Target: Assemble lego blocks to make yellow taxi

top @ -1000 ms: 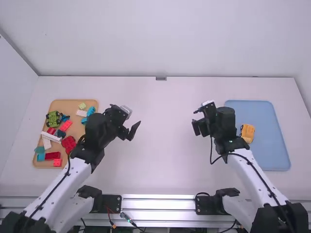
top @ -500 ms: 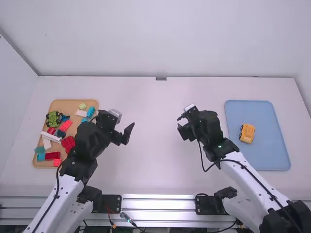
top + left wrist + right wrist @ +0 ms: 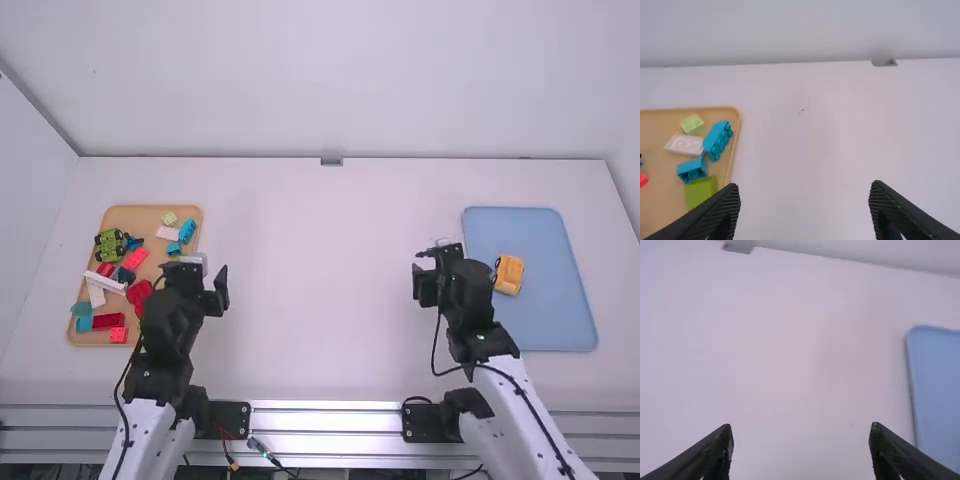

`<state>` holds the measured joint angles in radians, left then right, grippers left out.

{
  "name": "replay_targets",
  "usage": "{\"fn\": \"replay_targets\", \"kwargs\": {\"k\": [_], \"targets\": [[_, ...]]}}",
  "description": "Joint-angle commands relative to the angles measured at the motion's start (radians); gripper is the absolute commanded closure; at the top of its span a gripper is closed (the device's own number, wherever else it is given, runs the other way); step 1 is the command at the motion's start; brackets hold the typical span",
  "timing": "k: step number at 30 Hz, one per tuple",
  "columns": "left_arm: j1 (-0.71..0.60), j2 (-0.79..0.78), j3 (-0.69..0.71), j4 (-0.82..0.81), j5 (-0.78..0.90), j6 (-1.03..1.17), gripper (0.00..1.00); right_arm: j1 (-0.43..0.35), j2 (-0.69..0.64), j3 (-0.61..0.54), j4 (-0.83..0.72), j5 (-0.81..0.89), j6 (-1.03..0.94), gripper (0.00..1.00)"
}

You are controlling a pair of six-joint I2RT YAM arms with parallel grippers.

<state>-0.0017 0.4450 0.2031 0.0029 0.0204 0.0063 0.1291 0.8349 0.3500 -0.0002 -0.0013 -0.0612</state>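
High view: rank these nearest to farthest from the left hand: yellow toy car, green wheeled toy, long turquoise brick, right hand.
1. Long turquoise brick: right side of the tan tray.
2. Green wheeled toy: left side of that tray.
3. Right hand: right of the table's middle.
4. Yellow toy car: farthest right, on the blue tray.

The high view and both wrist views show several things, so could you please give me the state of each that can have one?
Left gripper: open, empty
Right gripper: open, empty
Yellow taxi: put together, on the blue tray
Blue tray: holding the taxi
Tan tray: holding assorted blocks and the green vehicle
Green vehicle: black wheels attached
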Motion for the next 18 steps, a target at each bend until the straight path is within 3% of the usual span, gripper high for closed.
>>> {"fn": "replay_targets", "kwargs": {"k": [1, 3, 5, 12, 18], "targets": [[0.002, -0.063, -0.061, -0.003, -0.020, -0.006, 0.38, -0.054, -0.060, -0.061, 0.000, 0.001, 0.061, 0.36], [0.002, -0.127, -0.125, -0.003, -0.020, -0.006, 0.45, -0.117, -0.123, -0.123, 0.000, 0.001, 0.061, 0.42], [0.002, -0.166, -0.163, -0.003, -0.020, -0.006, 0.48, -0.129, -0.161, -0.162, 0.000, 0.001, 0.061, 0.46], [0.002, -0.321, -0.203, -0.003, -0.020, -0.006, 0.64, -0.129, -0.326, -0.326, 0.000, 0.001, 0.061, 0.62], [0.002, -0.427, -0.203, -0.003, -0.020, -0.006, 0.75, -0.129, -0.448, -0.350, 0.000, 0.001, 0.061, 0.75]]}}
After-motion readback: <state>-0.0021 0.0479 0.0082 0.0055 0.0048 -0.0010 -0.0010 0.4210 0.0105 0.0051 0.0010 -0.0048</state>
